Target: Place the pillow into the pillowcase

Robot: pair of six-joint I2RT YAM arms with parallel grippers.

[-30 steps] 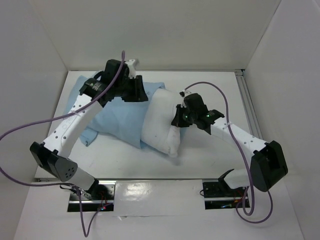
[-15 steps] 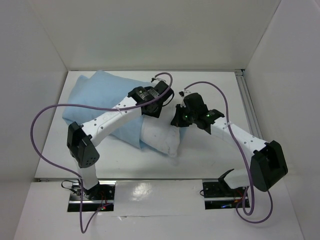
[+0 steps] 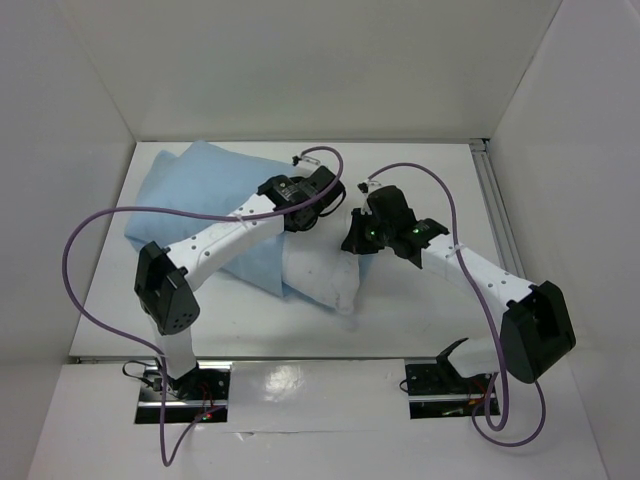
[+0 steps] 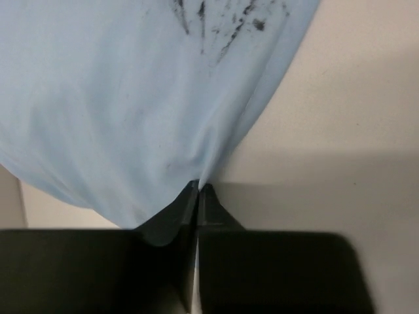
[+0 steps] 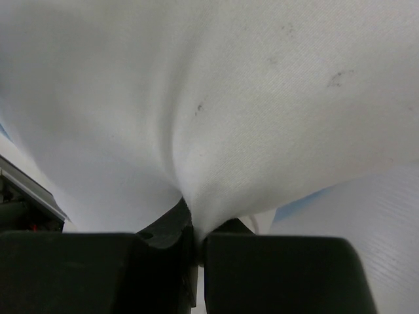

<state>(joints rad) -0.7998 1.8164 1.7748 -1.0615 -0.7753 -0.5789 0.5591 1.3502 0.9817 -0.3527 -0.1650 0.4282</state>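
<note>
Left claw (image 3: 322,208), seen from above, sits at the mouth of the pillowcase (image 3: 190,195); right claw (image 3: 356,236) is at the bare white end of the pillow (image 3: 318,275), which seems mostly sheathed, on the bench (image 3: 420,320)

Left wrist view: jaws nipped together on a fold of blue cloth

Right wrist view: jaws clamped on bunched white fabric

Step in hand looks like drawing the case over the last part; next, the left should tug the hem rightward while the right holds firm

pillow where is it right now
In the top view the pillow lies mid-table, its white right end poking out of the pillowcase, pinched by the right gripper.
</note>
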